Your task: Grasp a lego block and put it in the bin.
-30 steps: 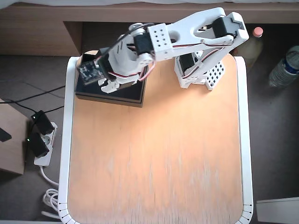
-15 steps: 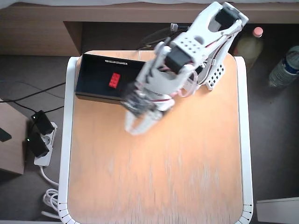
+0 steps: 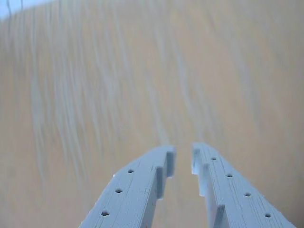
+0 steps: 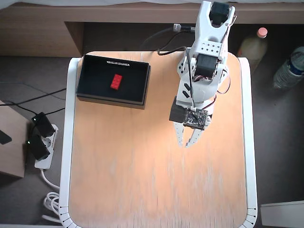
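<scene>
The red lego block (image 4: pixel 116 81) lies inside the black bin (image 4: pixel 95 78) at the table's back left in the overhead view, with a white strip label on the bin's far edge. My gripper (image 4: pixel 186 143) hangs over bare tabletop to the right of the bin, well apart from it and pointing toward the table's front. In the wrist view the gripper (image 3: pixel 183 159) shows two white fingers with a narrow gap at the tips and nothing between them. That view holds only blurred wood, with neither block nor bin in sight.
The wooden table (image 4: pixel 156 190) has a raised white rim (image 4: pixel 69 142). The arm's base (image 4: pixel 213 76) stands at the back right. Off the table, bottles (image 4: pixel 289 69) stand at the right and a power strip (image 4: pixel 42 142) with cables lies on the floor at the left.
The arm swung from over the bin to the right and out over bare table. The lego block, hidden under the gripper a second ago, now lies uncovered in the bin.
</scene>
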Controlling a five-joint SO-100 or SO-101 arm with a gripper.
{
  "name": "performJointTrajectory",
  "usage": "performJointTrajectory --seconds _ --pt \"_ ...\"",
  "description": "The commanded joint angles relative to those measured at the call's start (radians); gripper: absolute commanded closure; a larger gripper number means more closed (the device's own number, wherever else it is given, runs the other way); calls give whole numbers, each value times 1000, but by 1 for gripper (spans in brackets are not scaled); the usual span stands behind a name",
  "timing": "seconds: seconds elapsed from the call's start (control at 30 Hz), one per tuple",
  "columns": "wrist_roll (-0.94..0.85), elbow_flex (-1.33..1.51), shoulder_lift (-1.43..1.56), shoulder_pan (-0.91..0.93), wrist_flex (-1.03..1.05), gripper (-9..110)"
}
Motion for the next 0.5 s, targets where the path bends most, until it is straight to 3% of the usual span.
performJointTrajectory --seconds 0.0,0.47 --pt "17 84 124 -28 -66 101" --pt "-15 318 281 -101 -64 101"
